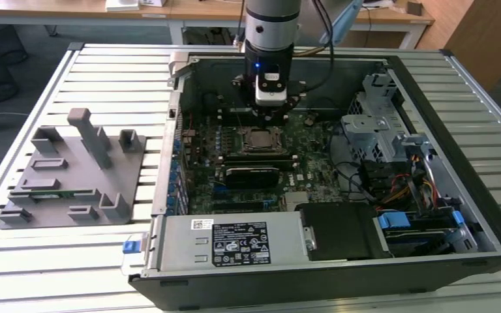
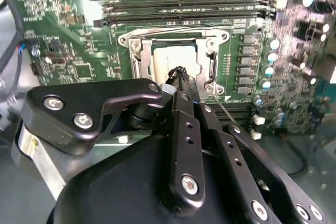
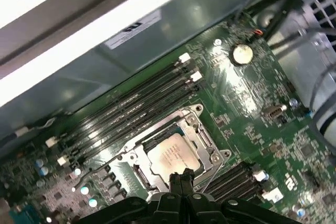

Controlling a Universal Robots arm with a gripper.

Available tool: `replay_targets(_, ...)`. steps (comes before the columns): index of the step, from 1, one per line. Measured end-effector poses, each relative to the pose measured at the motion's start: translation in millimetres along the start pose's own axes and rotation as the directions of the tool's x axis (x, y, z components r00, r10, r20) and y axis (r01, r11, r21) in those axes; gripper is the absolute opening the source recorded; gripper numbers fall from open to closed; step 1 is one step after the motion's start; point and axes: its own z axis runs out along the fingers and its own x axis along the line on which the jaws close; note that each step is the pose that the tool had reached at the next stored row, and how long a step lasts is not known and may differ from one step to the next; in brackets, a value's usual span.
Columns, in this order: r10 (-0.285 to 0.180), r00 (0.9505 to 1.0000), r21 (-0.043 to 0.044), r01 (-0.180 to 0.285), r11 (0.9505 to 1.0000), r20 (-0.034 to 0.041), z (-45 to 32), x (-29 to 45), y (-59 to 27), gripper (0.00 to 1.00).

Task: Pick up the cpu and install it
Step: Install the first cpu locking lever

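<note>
Exterior view: the arm is reaching down from the top centre of the frame into an open computer case (image 1: 459,85) lying on a slatted metal surface (image 1: 102,72). The hand (image 1: 271,116) is hanging just above the socket frame (image 1: 261,139) in the middle of the green motherboard (image 1: 316,150).

The cpu (image 1: 260,138) is sitting inside that socket frame, near the centre of the frame; its pale metal top is showing in the first wrist view (image 3: 173,156) at lower centre, and in the second wrist view (image 2: 173,59) at upper centre, ringed by the frame's metal border.

The fingers are pressing together with nothing between them. In the first wrist view the hand's tips (image 3: 181,178) are meeting as one narrow black point at the cpu's near edge. In the second wrist view the hand (image 2: 180,73) is overlapping the chip's lower edge; whether the tips are actually touching the metal top is not clear.

Rows of dark memory slots (image 3: 131,111) are running beside the socket, toward the upper left of the first wrist view.

At the left of the exterior view, a grey plastic fixture (image 1: 68,176) is resting on the surface, well apart from the case.
</note>
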Motion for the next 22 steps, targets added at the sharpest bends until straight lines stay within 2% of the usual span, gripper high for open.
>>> replay_targets(3, -0.055, 0.9985, -0.0017, 0.055, 0.9985, 0.0008, 0.1, 0.0, 0.0, 0.11)
replay_targets(6, -0.107, 0.9943, -0.0030, 0.107, 0.9943, 0.0015, 0.1, 0.0, 0.0, 0.11)
replay_targets(13, -0.129, 0.9916, -0.0014, 0.129, 0.9916, -0.0033, -8.7, -0.2, 0.0, 0.11)
replay_targets(17, -0.199, 0.9800, -0.0031, 0.199, 0.9800, -0.0022, -8.8, -0.2, 0.0, 0.11)
replay_targets(22, -0.286, 0.9582, -0.0053, 0.286, 0.9582, -0.0002, -8.8, -0.2, 0.0, 0.11)
